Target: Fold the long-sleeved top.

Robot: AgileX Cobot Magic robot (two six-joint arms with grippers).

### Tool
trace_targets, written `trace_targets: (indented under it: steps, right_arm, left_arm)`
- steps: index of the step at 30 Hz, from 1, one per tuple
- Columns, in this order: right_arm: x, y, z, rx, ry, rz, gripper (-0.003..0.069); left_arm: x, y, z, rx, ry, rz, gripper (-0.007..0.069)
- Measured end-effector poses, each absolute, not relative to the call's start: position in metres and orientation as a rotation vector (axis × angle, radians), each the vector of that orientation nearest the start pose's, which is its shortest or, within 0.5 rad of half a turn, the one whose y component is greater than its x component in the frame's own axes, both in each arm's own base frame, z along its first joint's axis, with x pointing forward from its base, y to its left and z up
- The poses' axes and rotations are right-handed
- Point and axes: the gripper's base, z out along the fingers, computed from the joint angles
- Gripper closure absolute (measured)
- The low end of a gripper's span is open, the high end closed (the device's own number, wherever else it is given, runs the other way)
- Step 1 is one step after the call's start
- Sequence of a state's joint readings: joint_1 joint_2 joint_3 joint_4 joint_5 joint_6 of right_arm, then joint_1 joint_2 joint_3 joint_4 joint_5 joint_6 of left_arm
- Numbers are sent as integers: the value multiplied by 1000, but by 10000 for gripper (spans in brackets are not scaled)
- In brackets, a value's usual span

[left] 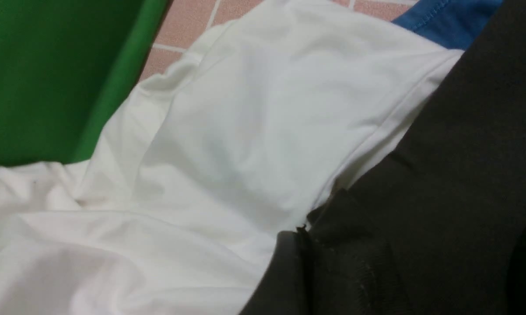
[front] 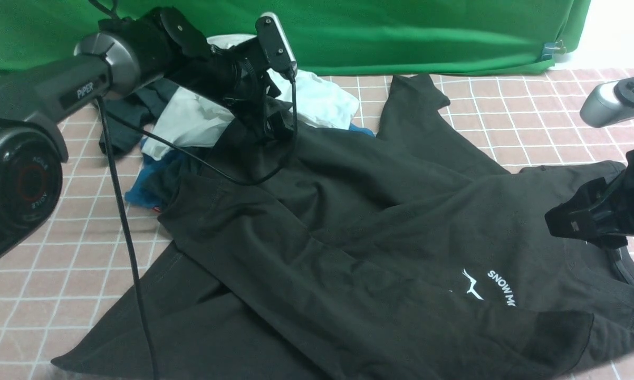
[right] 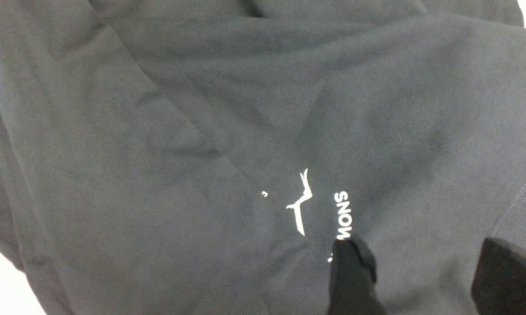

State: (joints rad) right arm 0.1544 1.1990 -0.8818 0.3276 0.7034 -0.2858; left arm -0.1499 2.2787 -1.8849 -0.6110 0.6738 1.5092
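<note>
Checked cloth (front: 533, 116): left claw (front: 272, 129) is sitting at upper-left edge of top (front: 380, 221), grip unclear; right claw (right: 425, 273) is hovering spread; likely needing pinch next.

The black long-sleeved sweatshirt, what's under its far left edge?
A crumpled white shirt and a blue cloth garment stick out beneath the black sweatshirt; how far they run underneath is covered.

We count four garments on the checked surface (front: 533, 105): one black long-sleeved top (front: 348, 237), one white shirt (front: 322, 100), one blue garment (front: 137, 192) and one dark tee (front: 132, 113). We count two robot arms: one left arm (front: 48, 95) and one right arm (front: 612, 97). One green backdrop (front: 401, 31).
</note>
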Motion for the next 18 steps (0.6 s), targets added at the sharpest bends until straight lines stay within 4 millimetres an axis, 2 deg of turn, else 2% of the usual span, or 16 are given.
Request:
trace_targets:
  steps: [13, 18]
  right_arm:
    - [232, 55, 294, -327, 2453, 309, 251]
    - [232, 55, 294, -327, 2454, 310, 251]
  left_arm:
    - [498, -110, 190, 1500, 1887, -76, 70]
    - [495, -110, 188, 1611, 1841, -62, 70]
